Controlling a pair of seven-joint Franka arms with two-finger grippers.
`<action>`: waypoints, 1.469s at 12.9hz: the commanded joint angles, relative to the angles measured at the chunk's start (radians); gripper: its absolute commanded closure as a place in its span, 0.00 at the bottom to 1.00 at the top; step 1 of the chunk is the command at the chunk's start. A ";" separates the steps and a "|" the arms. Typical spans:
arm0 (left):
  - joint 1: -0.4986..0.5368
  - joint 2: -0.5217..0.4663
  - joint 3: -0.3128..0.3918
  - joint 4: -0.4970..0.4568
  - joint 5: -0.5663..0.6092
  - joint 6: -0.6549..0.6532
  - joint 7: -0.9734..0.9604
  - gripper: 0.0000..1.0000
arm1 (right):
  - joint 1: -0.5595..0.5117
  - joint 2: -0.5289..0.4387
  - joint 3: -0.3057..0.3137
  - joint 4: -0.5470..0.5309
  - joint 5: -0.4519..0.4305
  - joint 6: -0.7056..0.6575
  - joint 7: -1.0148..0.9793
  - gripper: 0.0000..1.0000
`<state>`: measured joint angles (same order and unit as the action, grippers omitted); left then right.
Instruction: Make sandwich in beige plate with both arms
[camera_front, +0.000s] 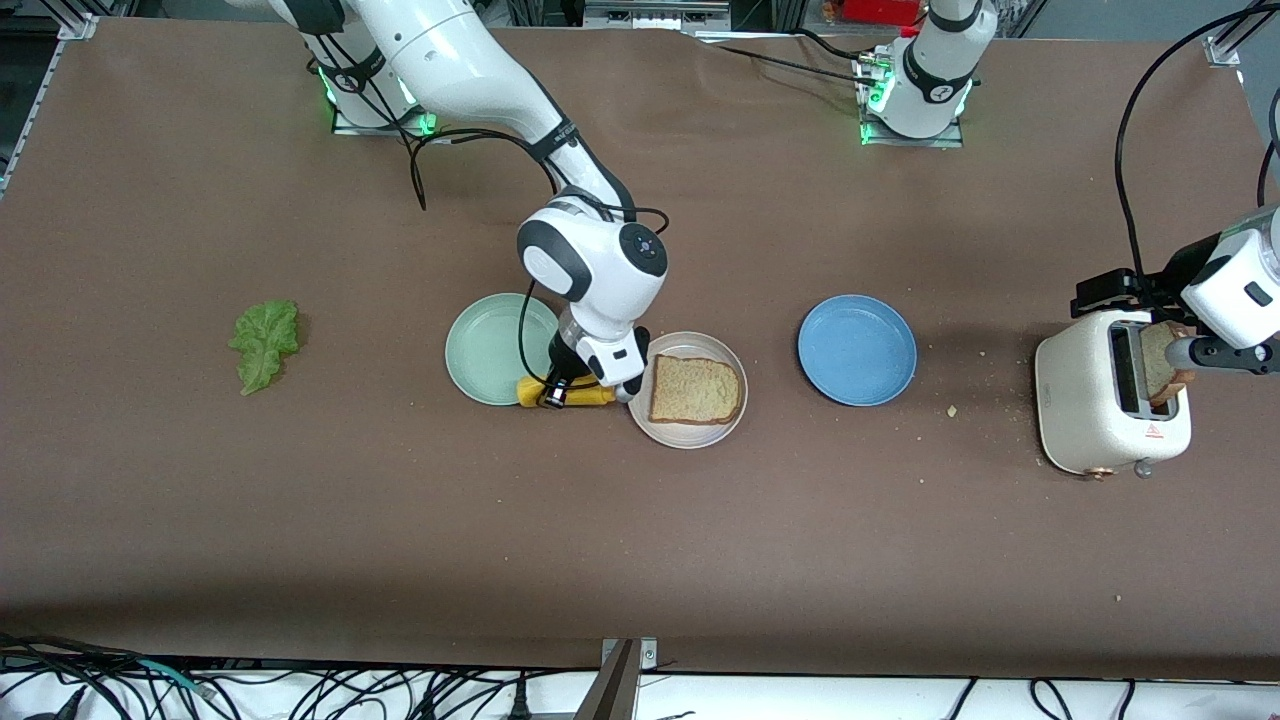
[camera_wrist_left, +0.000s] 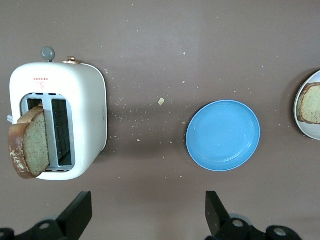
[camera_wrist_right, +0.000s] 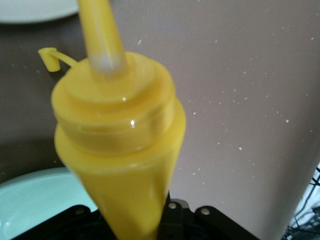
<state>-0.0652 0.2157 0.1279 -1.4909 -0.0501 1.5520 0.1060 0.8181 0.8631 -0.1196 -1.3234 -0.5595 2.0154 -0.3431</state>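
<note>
Now: one bread slice (camera_front: 696, 389) flat in beige plate (camera_front: 688, 436), mid-counter (camera_front: 640, 550). Just beside it, right gripper (camera_front: 592, 390), fingers clenched on yellow bottle (camera_wrist_right: 120, 165), low between beige and green plate (camera_front: 490, 350). Over toaster (camera_front: 1100, 410) and its second slice (camera_wrist_left: 30, 142), left gripper (camera_wrist_left: 145, 220), fingers spread, holding nothing.

Right arm reaches from its base to mid-table, wrist bent down, right gripper (camera_front: 592, 385) low over the table, jaws clamped on a yellow squeeze bottle (camera_wrist_right: 120, 150) held lying sideways. Left arm extends to its own end of the table, wrist bent down, left gripper (camera_wrist_left: 145, 215) up in the air with fingers (camera_wrist_left: 77, 212) spread wide, holding nothing.
</note>
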 joint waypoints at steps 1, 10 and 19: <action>0.001 0.001 -0.008 0.017 0.045 -0.015 -0.008 0.00 | 0.047 0.066 -0.015 0.113 -0.077 -0.101 0.019 1.00; 0.001 0.001 -0.008 0.015 0.045 -0.016 -0.008 0.00 | 0.087 0.105 -0.032 0.138 -0.135 -0.156 0.107 1.00; 0.011 0.010 -0.005 0.000 0.048 -0.012 -0.012 0.00 | -0.169 -0.154 -0.040 0.052 0.240 -0.196 -0.247 1.00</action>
<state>-0.0644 0.2208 0.1284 -1.4942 -0.0482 1.5498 0.1038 0.7119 0.8045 -0.1744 -1.1903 -0.3974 1.8071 -0.4956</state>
